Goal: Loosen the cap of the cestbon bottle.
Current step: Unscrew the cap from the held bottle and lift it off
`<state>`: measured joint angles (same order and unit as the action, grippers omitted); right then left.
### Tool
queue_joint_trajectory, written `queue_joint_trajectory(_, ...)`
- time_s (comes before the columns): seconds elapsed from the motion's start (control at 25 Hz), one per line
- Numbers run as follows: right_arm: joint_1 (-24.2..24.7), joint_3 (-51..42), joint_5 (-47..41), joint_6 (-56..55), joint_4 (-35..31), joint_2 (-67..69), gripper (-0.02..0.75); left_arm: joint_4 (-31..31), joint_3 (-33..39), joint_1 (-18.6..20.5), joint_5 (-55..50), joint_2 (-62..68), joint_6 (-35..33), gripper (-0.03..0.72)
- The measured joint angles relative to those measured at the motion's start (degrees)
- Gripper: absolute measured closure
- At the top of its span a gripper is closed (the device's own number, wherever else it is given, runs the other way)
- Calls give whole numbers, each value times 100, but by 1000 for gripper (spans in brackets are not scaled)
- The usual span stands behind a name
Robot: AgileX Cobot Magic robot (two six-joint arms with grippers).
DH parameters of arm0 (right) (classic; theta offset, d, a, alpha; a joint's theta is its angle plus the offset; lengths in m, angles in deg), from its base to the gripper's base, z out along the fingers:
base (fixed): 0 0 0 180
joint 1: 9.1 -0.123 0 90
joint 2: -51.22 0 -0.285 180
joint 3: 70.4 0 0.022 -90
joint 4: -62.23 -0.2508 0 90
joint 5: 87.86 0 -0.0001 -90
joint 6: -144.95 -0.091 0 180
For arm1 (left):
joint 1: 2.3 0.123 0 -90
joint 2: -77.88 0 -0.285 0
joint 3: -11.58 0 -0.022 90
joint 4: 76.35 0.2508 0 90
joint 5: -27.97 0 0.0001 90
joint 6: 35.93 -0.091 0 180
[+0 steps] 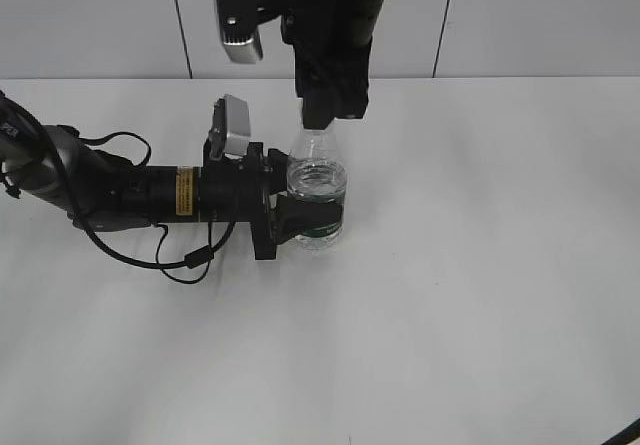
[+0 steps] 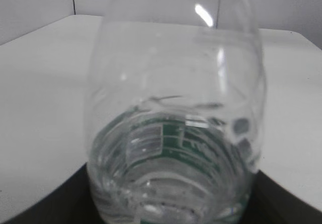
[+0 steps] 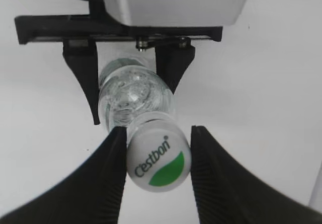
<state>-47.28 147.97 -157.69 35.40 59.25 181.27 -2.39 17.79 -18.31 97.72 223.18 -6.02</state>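
Observation:
The cestbon bottle [image 1: 318, 180] stands upright on the white table, clear with a dark green label band. My left gripper [image 1: 305, 220] reaches in from the left and is shut on its lower body at the label. The left wrist view is filled by the bottle [image 2: 176, 108], with dark jaws at the bottom corners. My right gripper [image 1: 322, 115] hangs straight down over the neck and hides the cap in the exterior view. In the right wrist view the white cap [image 3: 157, 158] with its green leaf mark sits between the two black fingers [image 3: 158, 143], which press its sides. The bottle body [image 3: 133, 95] shows below.
The white table [image 1: 480, 295] spreads around the bottle. A black cable [image 1: 185, 265] loops on the table under the left arm. A pale panelled wall [image 1: 520, 15] runs behind the table's far edge.

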Motion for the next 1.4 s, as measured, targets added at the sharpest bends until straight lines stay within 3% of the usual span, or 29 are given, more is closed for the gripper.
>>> queue_joint_trajectory(0.88,0,-23,-17,281,-111,-419,445,18,0,0,6,0,-19,279)
queue_joint_trajectory(1.4,42,-23,-17,-2223,20,-567,445,18,0,0,6,0,-33,279)
